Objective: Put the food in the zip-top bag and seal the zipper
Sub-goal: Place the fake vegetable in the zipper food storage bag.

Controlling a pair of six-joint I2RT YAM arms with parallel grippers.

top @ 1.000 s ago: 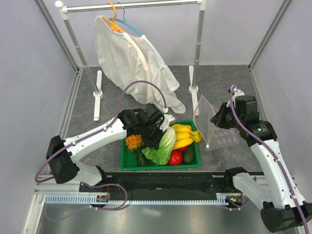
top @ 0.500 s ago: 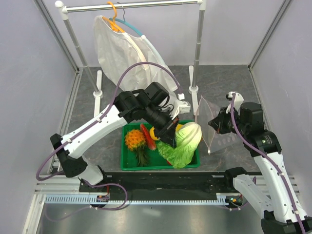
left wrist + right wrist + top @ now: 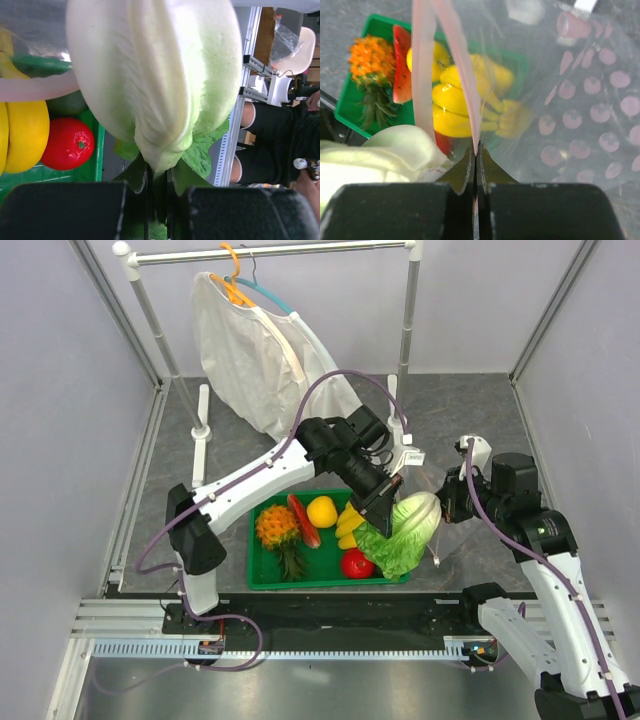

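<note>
My left gripper is shut on the leafy end of the pale-green lettuce, held in the air over the right end of the green tray. The lettuce has its stem end against the open mouth of the zip-top bag. My right gripper is shut on one side of the pink zipper and holds the bag hanging. The round yellow fruit and the red tomato lie in the tray.
The tray also holds an orange pineapple, a watermelon slice and a banana bunch. A clothes rack with a white garment stands at the back. Grey walls close in both sides.
My left arm has lifted the lettuce out of the tray and carried it right to the bag's mouth. My right gripper kept hold of the bag and shifted only slightly.
</note>
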